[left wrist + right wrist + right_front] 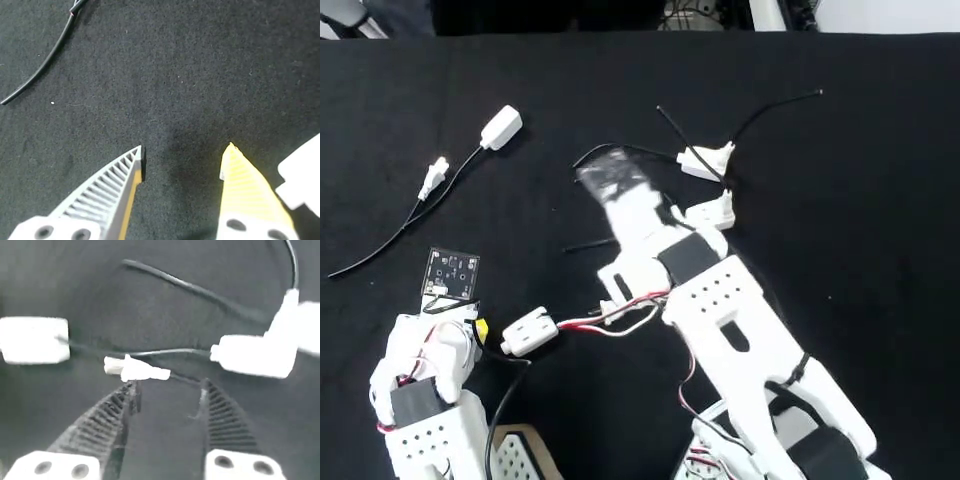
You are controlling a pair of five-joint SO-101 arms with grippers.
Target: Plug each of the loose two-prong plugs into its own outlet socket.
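My high cam looks down over the whole tabletop point(880, 150) from far. Wrist cams sit close above the tabletop, facing past left tool point(185, 146), right tool point(169, 384); all share it.

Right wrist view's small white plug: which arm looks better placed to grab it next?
Likely the right: the right end effector is open with the plug just past one fingertip, while the left end effector faces bare black cloth.

surface: black cloth point(880, 200) over the whole table, covering most of the frame | bottom edge, left of centre: tan board corner point(527, 450) | top right: pale wall strip point(890, 14) behind the table
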